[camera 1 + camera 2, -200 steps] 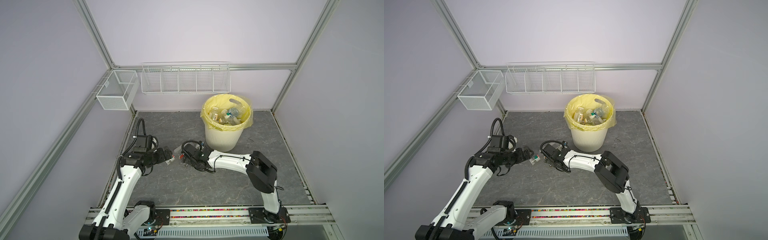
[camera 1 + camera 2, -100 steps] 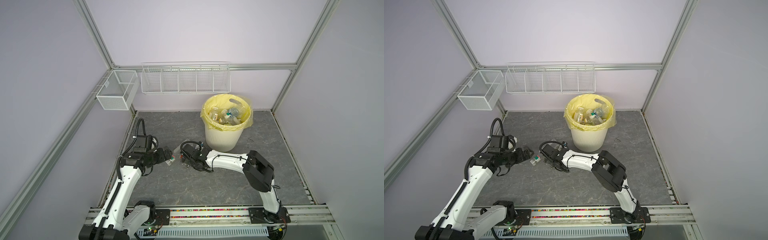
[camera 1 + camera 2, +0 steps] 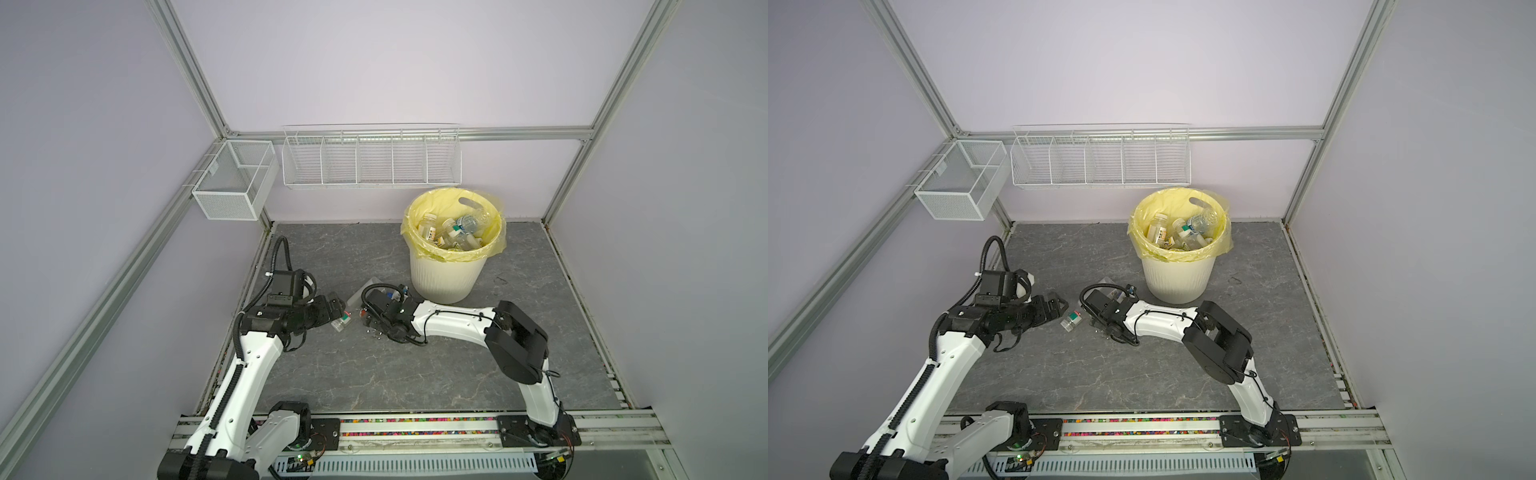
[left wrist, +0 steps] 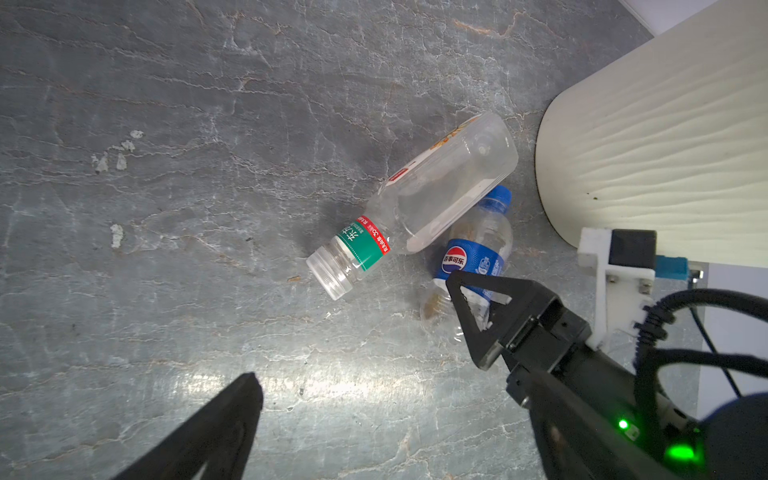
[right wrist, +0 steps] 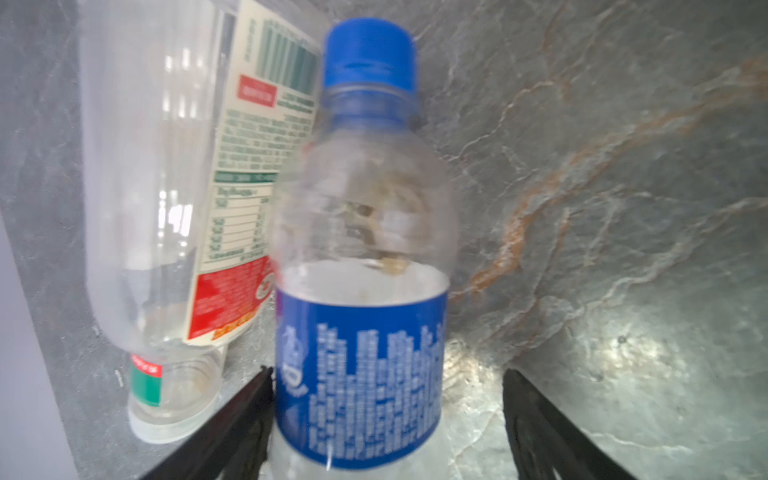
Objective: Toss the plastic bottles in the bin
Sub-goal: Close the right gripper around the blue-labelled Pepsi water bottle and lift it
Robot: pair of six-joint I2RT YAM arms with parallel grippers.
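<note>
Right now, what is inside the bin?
The bin holds a yellow liner and a heap of mostly clear plastic bottles, several capped. Whatever lies beneath that top layer, and the bin's bottom, is covered.

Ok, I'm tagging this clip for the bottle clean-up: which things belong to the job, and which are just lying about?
Job: blue-label bottle, between the right gripper's open jaws; green-label bottle beside it; bin; bottles already in it.
Just there: mesh basket; wire rack.
</note>
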